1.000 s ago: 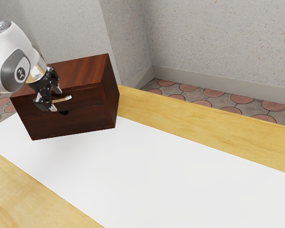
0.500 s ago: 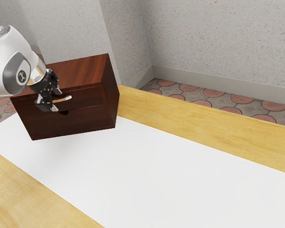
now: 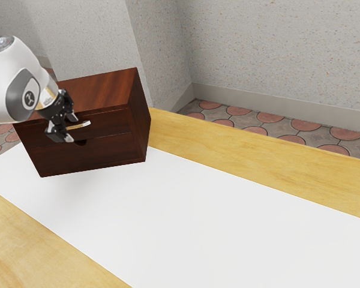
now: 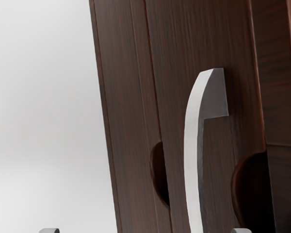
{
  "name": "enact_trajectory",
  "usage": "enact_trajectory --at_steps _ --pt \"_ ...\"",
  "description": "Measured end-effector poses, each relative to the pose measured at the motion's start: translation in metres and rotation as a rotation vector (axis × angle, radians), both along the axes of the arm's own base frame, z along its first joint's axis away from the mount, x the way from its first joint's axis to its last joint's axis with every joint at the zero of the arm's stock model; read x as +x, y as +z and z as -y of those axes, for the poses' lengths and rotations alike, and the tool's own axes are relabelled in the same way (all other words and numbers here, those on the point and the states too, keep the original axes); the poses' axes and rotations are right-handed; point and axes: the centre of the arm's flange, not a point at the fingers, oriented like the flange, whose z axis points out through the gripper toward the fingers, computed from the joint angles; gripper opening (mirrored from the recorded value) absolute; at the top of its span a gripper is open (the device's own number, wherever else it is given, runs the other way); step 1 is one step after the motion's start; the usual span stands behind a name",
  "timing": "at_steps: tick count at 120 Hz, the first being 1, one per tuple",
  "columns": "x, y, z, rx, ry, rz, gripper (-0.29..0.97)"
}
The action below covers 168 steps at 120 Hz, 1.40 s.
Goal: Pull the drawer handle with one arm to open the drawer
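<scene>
A dark wooden drawer cabinet (image 3: 108, 90) stands at the back of the white table mat, toward the exterior view's left. Its upper drawer front (image 3: 111, 122) carries a pale curved handle (image 3: 81, 125). My gripper (image 3: 61, 133) is at the handle's end toward the exterior view's left, right in front of the drawer front. In the wrist view the handle (image 4: 196, 160) runs between two grey fingertips (image 4: 48, 230) set wide apart, neither touching it. The gripper is open. The drawer front sits about flush with the cabinet.
The white mat (image 3: 186, 222) covers the wooden table (image 3: 270, 162), with free room toward the exterior view's right and front. A grey wall (image 3: 258, 42) and a tiled floor (image 3: 276, 126) lie behind.
My arm's upper body has shifted and turned slightly, while the gripper has stayed at the handle. The drawer and the cabinet have not moved.
</scene>
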Motion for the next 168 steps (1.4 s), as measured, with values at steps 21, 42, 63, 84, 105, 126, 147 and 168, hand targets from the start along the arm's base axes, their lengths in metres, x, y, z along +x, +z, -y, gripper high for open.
enact_trajectory --at_steps 21,42,63,84,105,126,147,168 --pt "-0.001 -0.001 -0.002 -0.003 0.005 0.0 0.43" --pt "-0.001 -0.002 -0.004 -0.006 0.008 0.0 0.42" --pt "-0.003 -0.008 -0.011 -0.01 0.02 -0.007 0.42" --pt "0.0 -0.016 -0.011 -0.018 0.019 -0.016 0.39" --pt "0.001 -0.01 -0.01 -0.016 0.018 -0.008 0.17" --pt "0.0 -0.005 -0.008 -0.029 0.02 0.001 0.0" --pt "-0.001 -0.007 -0.005 -0.054 0.022 -0.016 -0.07" --pt "-0.007 -0.004 0.0 -0.071 0.02 -0.033 -0.1"
